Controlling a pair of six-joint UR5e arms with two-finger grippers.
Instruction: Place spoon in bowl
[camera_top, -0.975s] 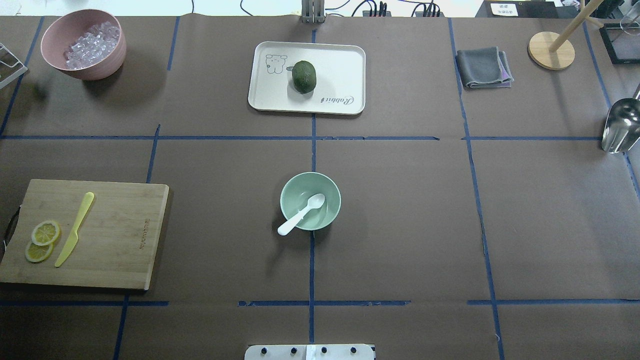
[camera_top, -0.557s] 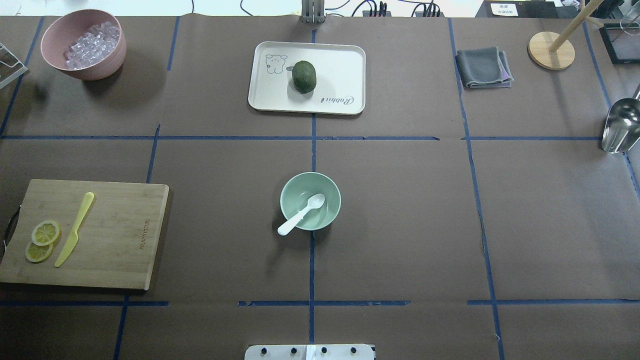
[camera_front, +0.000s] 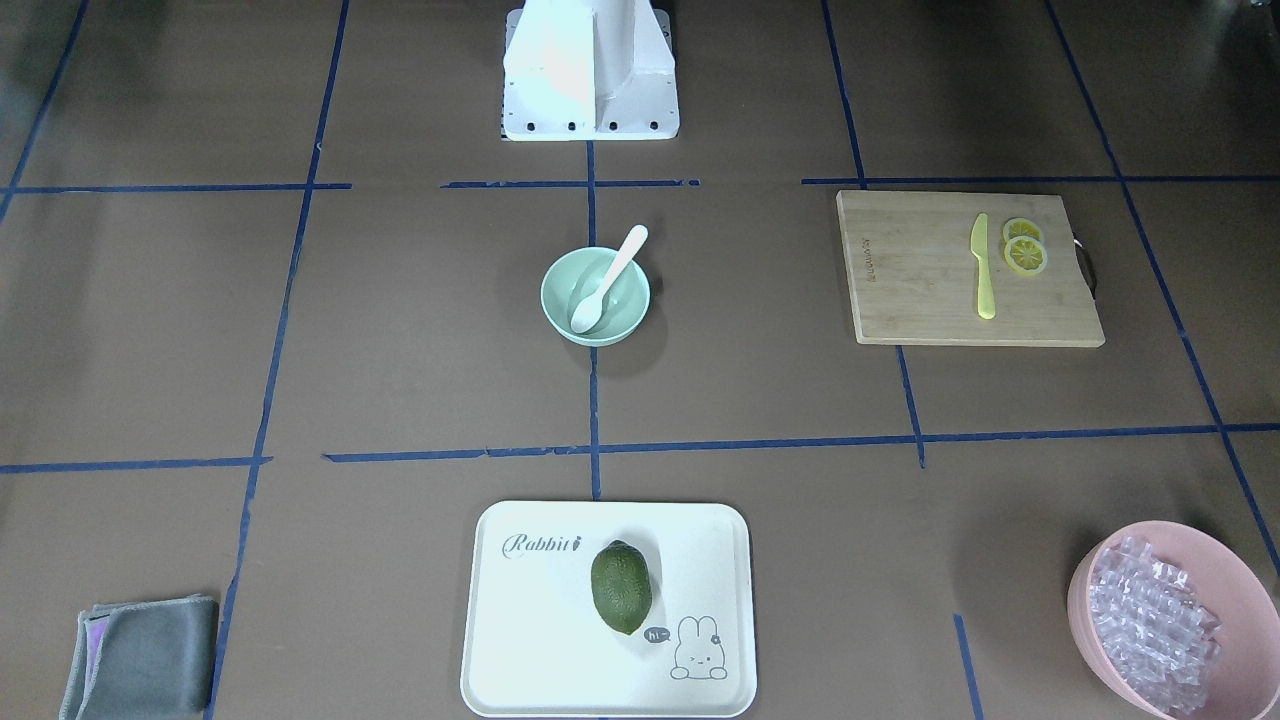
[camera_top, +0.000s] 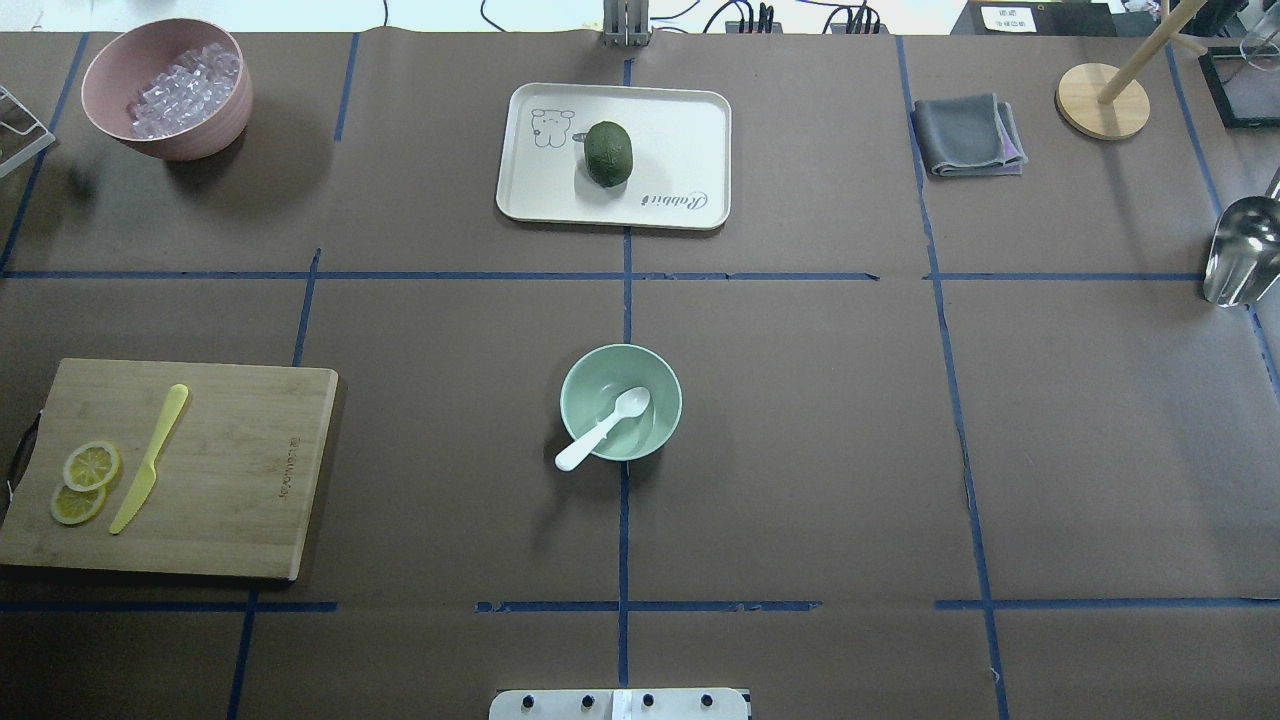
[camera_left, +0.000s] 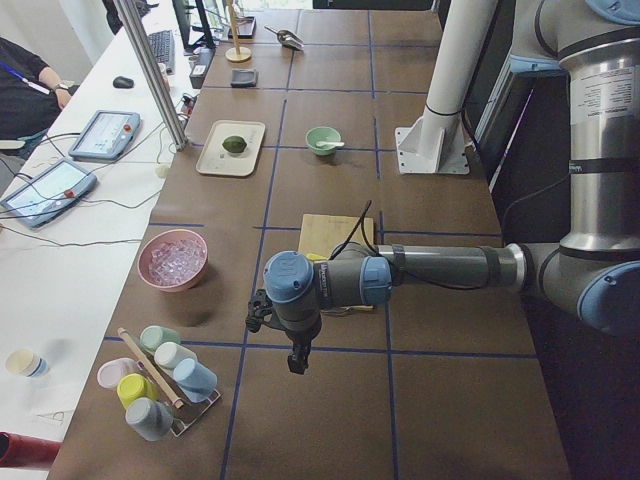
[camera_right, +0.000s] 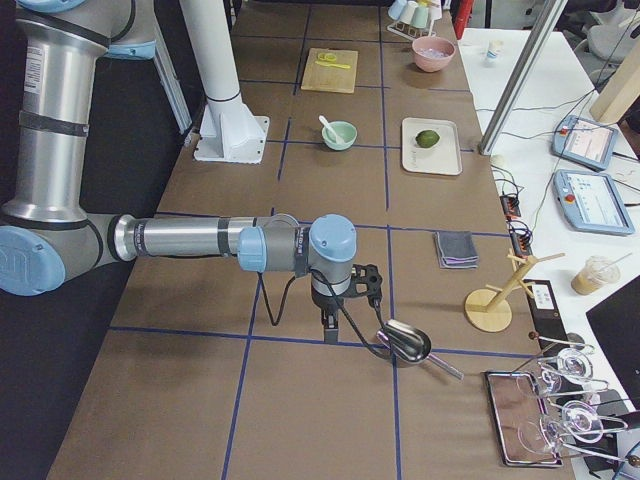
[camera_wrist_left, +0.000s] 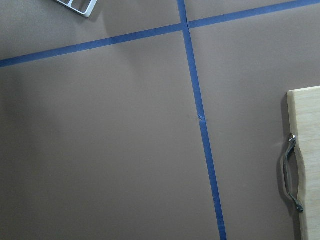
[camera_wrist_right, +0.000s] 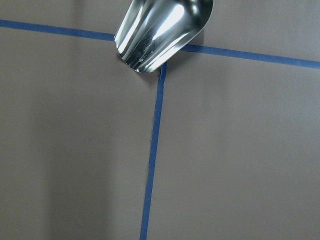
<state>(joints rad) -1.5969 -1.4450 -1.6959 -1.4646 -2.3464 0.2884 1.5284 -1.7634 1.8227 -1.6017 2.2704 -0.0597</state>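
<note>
- I looked down from above for anything that had moved, and I found no change.
- My spoon (camera_top: 600, 432) lay just as it had before, with its scoop down inside the bowl (camera_top: 668, 400) and its handle poking out over the rim.
- Nothing else on the table (camera_top: 800, 450) had gone to a new spot.
- I had no older pictures from the other views, so I could not tell about any change there.
</note>
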